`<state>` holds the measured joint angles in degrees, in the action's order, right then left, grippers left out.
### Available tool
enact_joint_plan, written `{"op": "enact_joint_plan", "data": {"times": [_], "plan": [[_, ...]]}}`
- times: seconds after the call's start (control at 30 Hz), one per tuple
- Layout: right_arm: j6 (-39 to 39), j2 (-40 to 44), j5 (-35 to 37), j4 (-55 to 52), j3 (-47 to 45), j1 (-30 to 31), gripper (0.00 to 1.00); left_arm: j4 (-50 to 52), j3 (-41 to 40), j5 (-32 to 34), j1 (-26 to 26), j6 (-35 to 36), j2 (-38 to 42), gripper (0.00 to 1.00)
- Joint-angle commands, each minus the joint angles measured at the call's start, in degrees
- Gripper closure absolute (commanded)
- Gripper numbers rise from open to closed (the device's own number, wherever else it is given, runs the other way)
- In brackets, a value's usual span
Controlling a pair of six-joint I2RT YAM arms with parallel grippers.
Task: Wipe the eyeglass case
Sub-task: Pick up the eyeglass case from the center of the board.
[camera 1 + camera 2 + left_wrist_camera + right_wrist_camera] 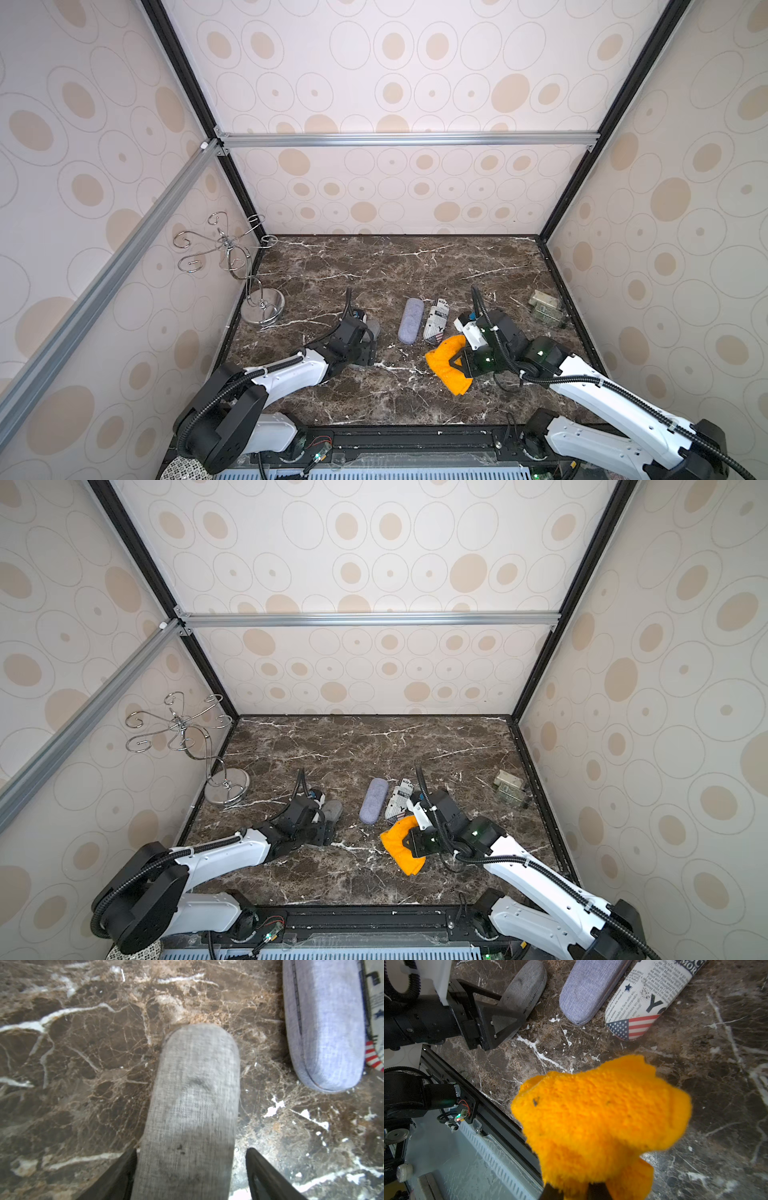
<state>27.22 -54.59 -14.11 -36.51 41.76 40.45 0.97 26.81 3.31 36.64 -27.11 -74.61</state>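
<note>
Left pincer (191,1153) straddles the grey case (195,1095), nine o'clock of the blue case (411,320), jaws part open with one side clear; best close squarely and pin it while the right pincer (576,1191), clamped on the cloth (602,1118) at its four o'clock, wipes lengthwise.

The only legible print is on the newspaper-print eyeglass case (648,999). In the right wrist view, the end farther from the robot carries heavy capitals reading "MOR", cut off by the picture's edge. Lower down are a large dark "Y" with a cropped round letter after it, a small dark star, and a stars-and-stripes flag at the nearer end. Fine newsprint columns run between them. One word looks like "Olympic", and the rest is too small to read. In both top views the case (436,321) (400,800) shows "XO" and a "Y". The left wrist view catches only a sliver of the case (377,1001), with a star, red-white stripes and unreadable lines.
</note>
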Motion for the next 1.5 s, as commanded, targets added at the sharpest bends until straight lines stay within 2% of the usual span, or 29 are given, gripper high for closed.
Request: {"op": "enact_joint_plan", "data": {"times": [0.0, 0.4, 0.7, 0.9, 1.0, 1.13, 1.33, 1.47], "plan": [[0.6, -0.3, -0.3, 1.0, -0.2, 0.3, 1.0, -1.5, -2.4, 4.0, 1.4, -3.4, 1.7, 0.21], [0.7, -0.8, -0.6, 1.5, -0.5, 0.3, 1.0, -3.8, -5.8, 9.8, 7.6, -2.7, 5.4, 0.23], [0.8, 0.0, 0.6, 0.9, -0.4, 0.4, 1.0, -2.9, -5.0, 11.5, 8.7, -3.0, 3.9, 0.29], [0.7, 1.1, 1.9, 0.0, -0.2, 0.4, 1.0, -2.7, -4.4, 12.1, 10.2, -2.9, 2.7, 0.38], [1.3, 1.5, 3.9, -0.3, 0.4, 0.4, 1.0, -3.2, -3.9, 11.6, 11.7, -1.6, 4.0, 0.44], [1.7, 1.5, 8.5, -0.4, 2.4, 0.3, 1.0, -3.8, -1.9, 9.2, 15.1, 2.1, 6.9, 0.46], [-2.6, -2.0, 12.1, -4.3, 10.1, 0.3, 1.0, -5.6, 0.9, 1.1, 19.6, 6.8, 10.5, 0.5], [-5.8, -5.3, 12.5, -5.9, 14.9, 0.3, 1.0, -4.0, 4.0, 0.2, 23.5, 8.9, 9.0, 0.51]]}}
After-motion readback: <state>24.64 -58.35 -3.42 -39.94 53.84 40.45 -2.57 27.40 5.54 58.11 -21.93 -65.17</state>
